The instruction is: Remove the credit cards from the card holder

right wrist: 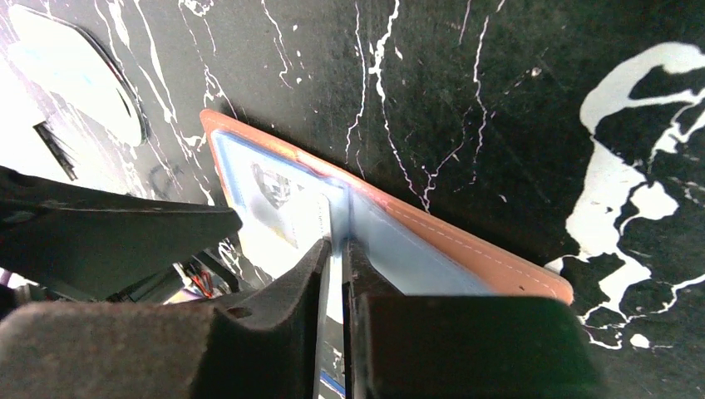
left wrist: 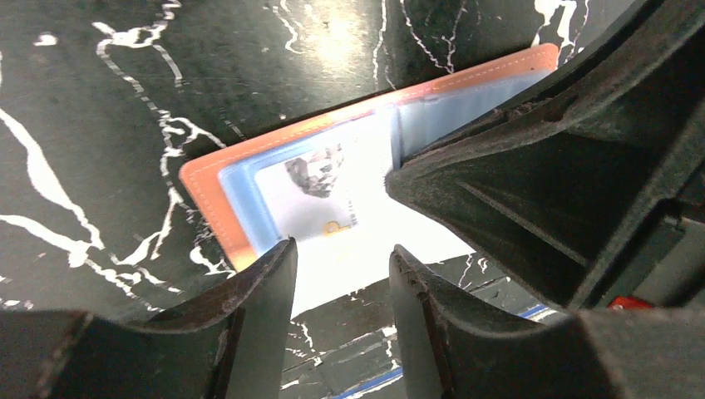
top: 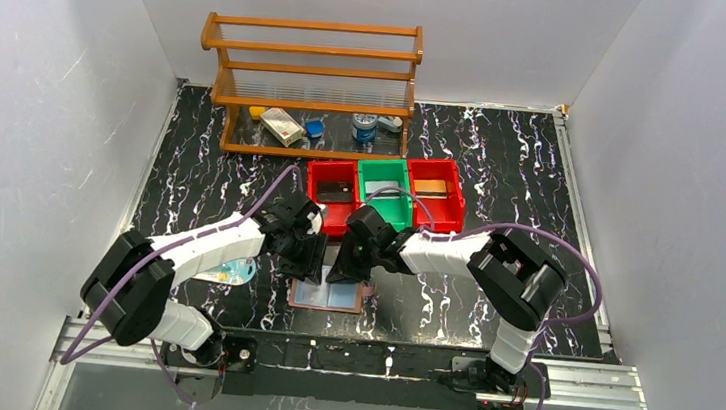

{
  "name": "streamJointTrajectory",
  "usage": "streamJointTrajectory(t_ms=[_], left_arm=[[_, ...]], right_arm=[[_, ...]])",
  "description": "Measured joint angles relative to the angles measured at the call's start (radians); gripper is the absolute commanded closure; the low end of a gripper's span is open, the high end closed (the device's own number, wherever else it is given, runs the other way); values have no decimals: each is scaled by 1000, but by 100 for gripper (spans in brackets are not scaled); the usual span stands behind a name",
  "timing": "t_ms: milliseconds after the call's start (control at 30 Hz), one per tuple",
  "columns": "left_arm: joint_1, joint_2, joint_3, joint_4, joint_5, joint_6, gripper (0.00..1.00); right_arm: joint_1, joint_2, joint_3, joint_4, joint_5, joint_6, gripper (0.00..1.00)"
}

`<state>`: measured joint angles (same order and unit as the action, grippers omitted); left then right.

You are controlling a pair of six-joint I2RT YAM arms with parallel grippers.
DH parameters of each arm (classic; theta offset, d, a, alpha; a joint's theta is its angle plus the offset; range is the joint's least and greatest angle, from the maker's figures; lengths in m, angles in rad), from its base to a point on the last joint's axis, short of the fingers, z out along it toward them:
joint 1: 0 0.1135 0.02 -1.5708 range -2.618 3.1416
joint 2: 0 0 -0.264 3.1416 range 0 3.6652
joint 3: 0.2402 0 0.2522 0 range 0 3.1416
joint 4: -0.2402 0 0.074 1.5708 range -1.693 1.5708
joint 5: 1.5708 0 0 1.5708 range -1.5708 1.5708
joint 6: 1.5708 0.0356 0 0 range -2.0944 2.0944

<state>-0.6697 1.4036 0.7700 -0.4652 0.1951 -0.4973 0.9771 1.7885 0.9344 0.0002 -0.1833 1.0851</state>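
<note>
The card holder (top: 327,296) lies open on the black marbled table, reddish-brown with pale blue inner pockets (left wrist: 249,195) (right wrist: 465,241). A pale credit card (left wrist: 332,195) with a dark picture sticks out of its left pocket. My left gripper (left wrist: 341,266) is open, its fingertips either side of that card's near edge without closing on it. My right gripper (right wrist: 334,248) has its jaws almost together on the pocket edge at the card holder's middle fold. Another item, pale blue and orange, lies on the table under the left arm.
Three bins, red (top: 332,194), green (top: 387,189) and red (top: 435,190), stand just behind the grippers. A wooden rack (top: 311,79) at the back has small items under it. The table's near edge rail (top: 355,350) runs right below the card holder.
</note>
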Motion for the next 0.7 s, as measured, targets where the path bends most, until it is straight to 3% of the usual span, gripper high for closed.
streamJointTrajectory(t_ms=[200, 467, 700], left_arm=[[0, -27, 5, -32, -61, -1, 59], [2, 12, -11, 6, -14, -2, 69], [2, 12, -31, 30, 15, -3, 71]], right_arm=[[0, 0, -6, 3, -4, 13, 82], [-2, 0, -15, 23, -20, 16, 79], [-11, 0, -50, 102, -61, 23, 78]])
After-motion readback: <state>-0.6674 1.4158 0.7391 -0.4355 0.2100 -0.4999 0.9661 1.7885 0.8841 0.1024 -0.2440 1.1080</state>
